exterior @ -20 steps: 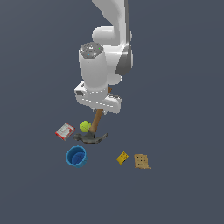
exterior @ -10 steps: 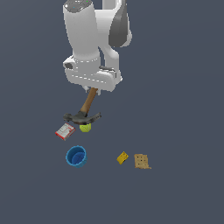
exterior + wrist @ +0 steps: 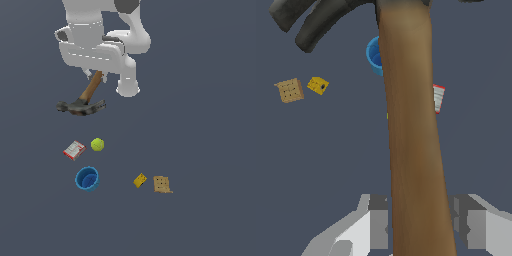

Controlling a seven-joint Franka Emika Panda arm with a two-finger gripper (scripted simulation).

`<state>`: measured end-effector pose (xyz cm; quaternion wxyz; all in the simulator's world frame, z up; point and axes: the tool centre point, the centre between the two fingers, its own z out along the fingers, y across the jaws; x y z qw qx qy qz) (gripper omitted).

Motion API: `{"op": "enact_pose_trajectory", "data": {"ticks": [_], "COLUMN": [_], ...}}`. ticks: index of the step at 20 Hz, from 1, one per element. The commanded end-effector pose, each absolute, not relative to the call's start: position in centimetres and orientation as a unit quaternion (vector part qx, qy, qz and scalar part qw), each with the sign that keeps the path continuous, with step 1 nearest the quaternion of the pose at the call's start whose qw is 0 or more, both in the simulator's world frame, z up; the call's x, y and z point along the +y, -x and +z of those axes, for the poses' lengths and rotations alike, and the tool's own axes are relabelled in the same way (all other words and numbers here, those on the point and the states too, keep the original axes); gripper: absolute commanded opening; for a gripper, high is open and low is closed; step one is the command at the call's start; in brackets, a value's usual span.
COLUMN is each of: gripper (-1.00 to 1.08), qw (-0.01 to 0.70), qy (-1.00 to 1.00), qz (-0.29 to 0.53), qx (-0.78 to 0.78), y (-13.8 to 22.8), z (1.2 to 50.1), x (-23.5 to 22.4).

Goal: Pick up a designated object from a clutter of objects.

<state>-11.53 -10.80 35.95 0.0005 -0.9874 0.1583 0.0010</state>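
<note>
The hand [image 3: 418,225] pinches the brown wooden-handled, grey-headed claw hammer [image 3: 82,102], which hangs below it, clear of the worktop; pickup looks done.

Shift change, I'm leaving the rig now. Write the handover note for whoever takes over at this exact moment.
End effector: shut on the hammer, fingers on either side of the wooden handle.
Hammer: in the air, clear of the floor, head hanging lowest, handle running up into the end effector.
Clutter on the floor below: red-and-white box, yellow-green ball, blue cup, yellow block, tan cracker square. None touches the hammer.
Done: designated hammer grasped and lifted out of the clutter.
Left: probably only holding it steady; the long handle may swing, so watch the grip.
</note>
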Motion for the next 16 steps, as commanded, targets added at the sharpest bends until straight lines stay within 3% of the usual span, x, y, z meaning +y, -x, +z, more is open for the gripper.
{"op": "enact_pose_trajectory", "data": {"ticks": [1,16], "gripper": [-1.00,-1.00], "qw": [0.000,0.000], "qy": [0.987,0.988], "qz": [0.000,0.000], "qx": [0.158,0.157], "y": [12.2,13.8], "z": [38.0,43.3], "x": [-11.3,-12.8]}}
